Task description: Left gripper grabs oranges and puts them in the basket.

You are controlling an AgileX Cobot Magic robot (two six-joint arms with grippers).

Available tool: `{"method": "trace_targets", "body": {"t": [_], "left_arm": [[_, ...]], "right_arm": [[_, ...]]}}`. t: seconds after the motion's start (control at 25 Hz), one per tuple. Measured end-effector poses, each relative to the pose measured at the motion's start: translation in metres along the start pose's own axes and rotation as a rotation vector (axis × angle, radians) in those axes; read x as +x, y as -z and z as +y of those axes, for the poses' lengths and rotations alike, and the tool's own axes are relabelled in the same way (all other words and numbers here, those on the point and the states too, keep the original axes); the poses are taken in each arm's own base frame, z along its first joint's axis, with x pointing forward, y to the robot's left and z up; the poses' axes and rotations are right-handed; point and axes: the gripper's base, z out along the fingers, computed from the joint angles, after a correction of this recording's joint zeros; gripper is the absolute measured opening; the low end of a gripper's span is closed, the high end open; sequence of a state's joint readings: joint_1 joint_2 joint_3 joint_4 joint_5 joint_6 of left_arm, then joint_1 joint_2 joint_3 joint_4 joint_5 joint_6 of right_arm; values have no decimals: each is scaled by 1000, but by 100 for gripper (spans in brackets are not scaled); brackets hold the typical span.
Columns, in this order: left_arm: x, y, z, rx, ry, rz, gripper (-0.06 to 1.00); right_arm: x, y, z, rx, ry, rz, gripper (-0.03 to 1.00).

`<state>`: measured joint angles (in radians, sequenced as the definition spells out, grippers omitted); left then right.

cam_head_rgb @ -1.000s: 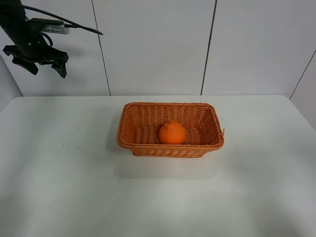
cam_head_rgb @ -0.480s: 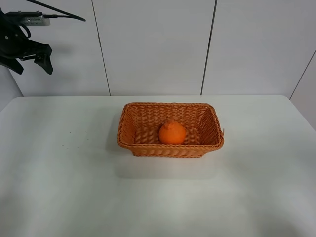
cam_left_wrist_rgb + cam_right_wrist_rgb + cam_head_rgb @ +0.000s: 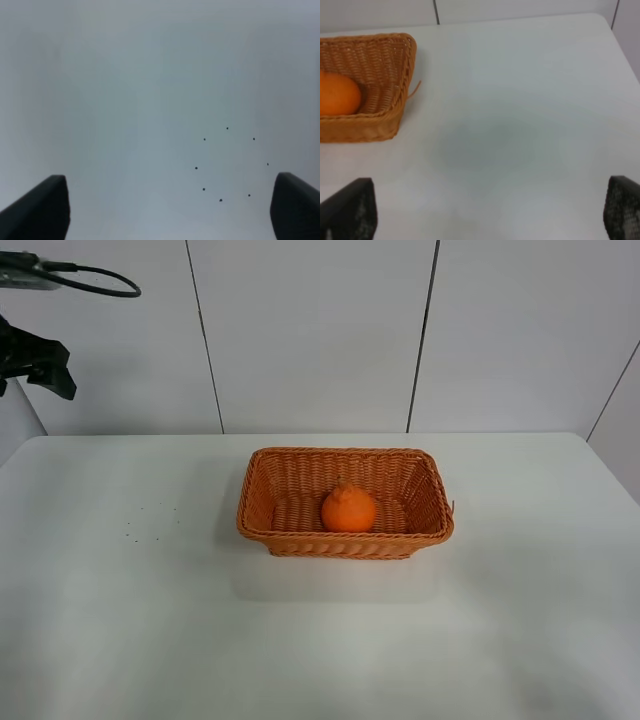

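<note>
Wicker basket (image 3: 340, 454) holds the 1 orange (image 3: 348, 509) near its middle. The left gripper (image 3: 28, 358), jaws spread and empty, has retreated high to the left, so the task looks finished. Jaws of the right gripper (image 3: 487, 212) are spread too.

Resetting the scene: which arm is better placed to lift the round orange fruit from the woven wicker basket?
Probably right. The open right gripper sees the round orange fruit in the woven wicker basket; the left gripper hangs open high at the far left, basket out of its view.
</note>
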<state>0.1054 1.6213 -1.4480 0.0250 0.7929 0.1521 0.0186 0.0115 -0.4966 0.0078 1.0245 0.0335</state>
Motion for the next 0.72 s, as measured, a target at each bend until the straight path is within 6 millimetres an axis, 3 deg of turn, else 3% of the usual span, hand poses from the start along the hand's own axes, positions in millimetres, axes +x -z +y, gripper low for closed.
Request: {"method": "trace_targets", "body": {"t": [0.4,0.72], "left_arm": [[51,76,-7,-43,-48,-222,90],[100,117,-15,-46,-41,-243,90]], "right_arm": [[0,0,0,0,0,0,69],[0,0,0,0,0,0,69]]}}
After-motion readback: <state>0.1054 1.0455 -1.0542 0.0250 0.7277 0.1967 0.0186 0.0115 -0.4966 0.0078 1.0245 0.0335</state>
